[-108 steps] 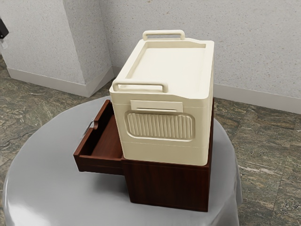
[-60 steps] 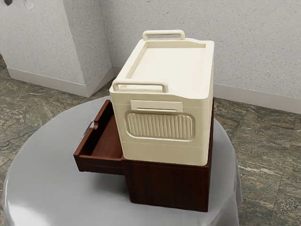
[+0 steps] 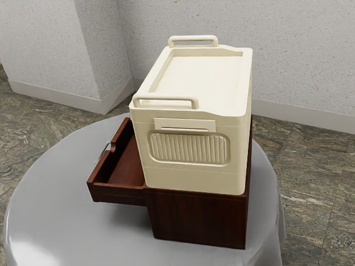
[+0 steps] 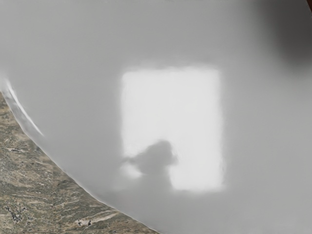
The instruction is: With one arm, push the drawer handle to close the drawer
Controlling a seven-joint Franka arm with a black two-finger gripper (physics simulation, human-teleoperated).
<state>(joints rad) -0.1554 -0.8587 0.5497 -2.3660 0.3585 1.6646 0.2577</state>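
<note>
The dark red-brown drawer [image 3: 116,195] juts out of its cabinet [image 3: 199,220] toward the exterior view's left, and its tray stands open. On the outer side of the drawer front sits a thin metallic handle [image 3: 104,148], mostly hidden behind the front board. Nothing is touching the handle or the drawer front. My hand's camera looks down on the grey tabletop [image 4: 73,97], with a sliver of dark red at the upper right corner.
A cream box [image 3: 191,178] with two raised handles rests on the cabinet. Both stand on a round grey table [image 3: 61,221]. The wrist view catches the table's curved edge, the floor [image 4: 29,180] and a bright reflection with a dark shape in it.
My hand, partly seen at the exterior view's upper left earlier, has moved up and out past that view's top edge. The drawer, cabinet and cream box have stayed put.
</note>
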